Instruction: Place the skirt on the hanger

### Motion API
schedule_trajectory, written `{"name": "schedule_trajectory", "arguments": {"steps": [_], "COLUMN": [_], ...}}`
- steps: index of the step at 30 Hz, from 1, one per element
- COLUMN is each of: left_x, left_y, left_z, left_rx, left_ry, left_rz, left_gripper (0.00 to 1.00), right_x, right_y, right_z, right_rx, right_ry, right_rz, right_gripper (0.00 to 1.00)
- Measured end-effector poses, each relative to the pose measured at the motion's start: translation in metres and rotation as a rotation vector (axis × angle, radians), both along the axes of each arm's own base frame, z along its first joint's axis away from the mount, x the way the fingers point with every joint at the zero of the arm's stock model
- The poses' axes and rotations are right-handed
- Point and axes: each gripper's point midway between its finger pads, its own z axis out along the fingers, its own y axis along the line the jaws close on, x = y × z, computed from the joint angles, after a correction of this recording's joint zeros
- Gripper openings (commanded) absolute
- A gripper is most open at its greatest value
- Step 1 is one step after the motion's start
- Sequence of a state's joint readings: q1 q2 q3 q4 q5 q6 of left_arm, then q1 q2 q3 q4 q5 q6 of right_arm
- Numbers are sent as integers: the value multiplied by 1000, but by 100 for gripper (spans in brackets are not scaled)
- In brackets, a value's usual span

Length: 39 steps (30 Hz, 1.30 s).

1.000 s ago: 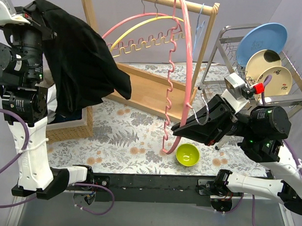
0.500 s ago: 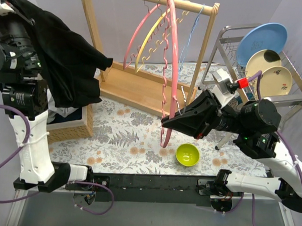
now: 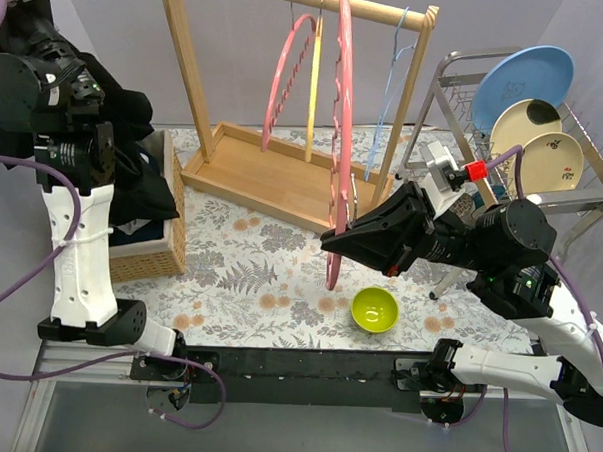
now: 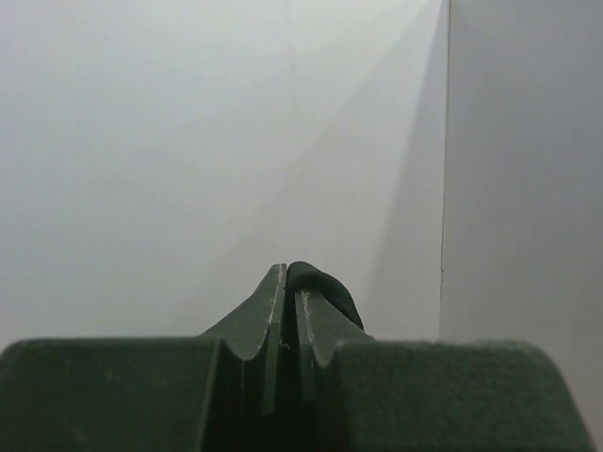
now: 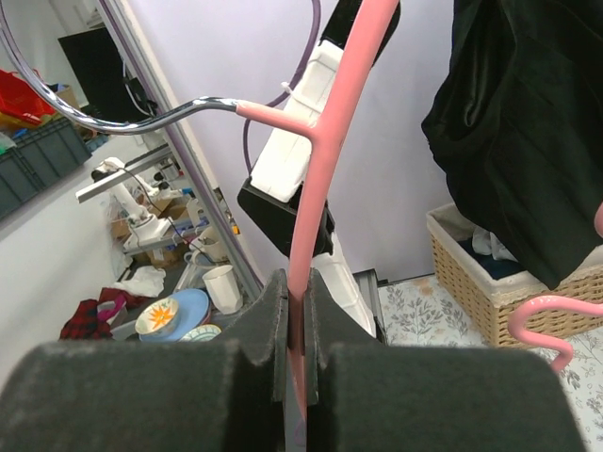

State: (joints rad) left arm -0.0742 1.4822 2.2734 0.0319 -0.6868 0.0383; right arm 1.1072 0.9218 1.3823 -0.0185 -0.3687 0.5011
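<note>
- Right gripper (image 5: 297, 297): jaws pinched tight on the bar of the pink plastic hanger (image 5: 332, 141). The hanger's chrome wire hook (image 5: 141, 115) curls off to the left in the wrist view.
- From overhead, that hanger (image 3: 341, 108) stands edge-on and near upright, between the right gripper (image 3: 339, 243) and the wooden clothes rack (image 3: 283, 180). Its top overlaps the rack's rail; its lower end hangs near the lime-green bowl (image 3: 375, 310).
- Left gripper (image 4: 287, 282): jaws closed, a fold of the black fabric skirt (image 4: 325, 287) nipped between them. Only bare pale wall lies beyond.
- The skirt (image 3: 131, 113) is bunched against the raised left arm at far left, draping down toward the woven wicker basket (image 3: 151, 244). It is well apart from the held hanger.
- The rack's left upright stands between skirt and hanger.
- On the rail hang a second pink hanger (image 3: 286, 80), a yellow hanger (image 3: 314, 86) and a thin blue hanger (image 3: 387, 95).
- At far right, behind the right arm, a wire dish rack (image 3: 452, 67) holds a blue plate (image 3: 523, 86) and two cream plates (image 3: 526, 121).
- Open room: a stretch of floral tablecloth (image 3: 259, 274) between basket and bowl, in front of the rack's base.
</note>
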Motion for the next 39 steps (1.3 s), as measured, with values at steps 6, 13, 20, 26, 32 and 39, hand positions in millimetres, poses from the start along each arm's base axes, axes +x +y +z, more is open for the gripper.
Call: {"name": "schedule_trajectory", "arguments": {"steps": [6, 13, 20, 26, 32, 39], "left_x": [-6, 85, 129, 95, 116, 138], "left_y": [-1, -2, 12, 36, 32, 34], "left_z": [-21, -139, -442, -525, -558, -610], "left_rx": [-10, -101, -461, -782, -977, -1106], "left_ry": [22, 259, 808, 815, 757, 747], "left_rz": [-24, -51, -160, -174, -299, -302], "left_gripper": [0, 0, 20, 37, 38, 36], "right_x": [2, 2, 0, -1, -5, -11], "right_y": [4, 1, -15, -16, -21, -34], "right_z": [-12, -16, -27, -26, -26, -21], "right_rx": [-15, -14, -2, 6, 19, 48], "right_ry": [7, -1, -9, -15, -21, -39], "right_rz": [0, -12, -46, -44, -32, -39], "right_gripper": [1, 1, 1, 1, 1, 1]}}
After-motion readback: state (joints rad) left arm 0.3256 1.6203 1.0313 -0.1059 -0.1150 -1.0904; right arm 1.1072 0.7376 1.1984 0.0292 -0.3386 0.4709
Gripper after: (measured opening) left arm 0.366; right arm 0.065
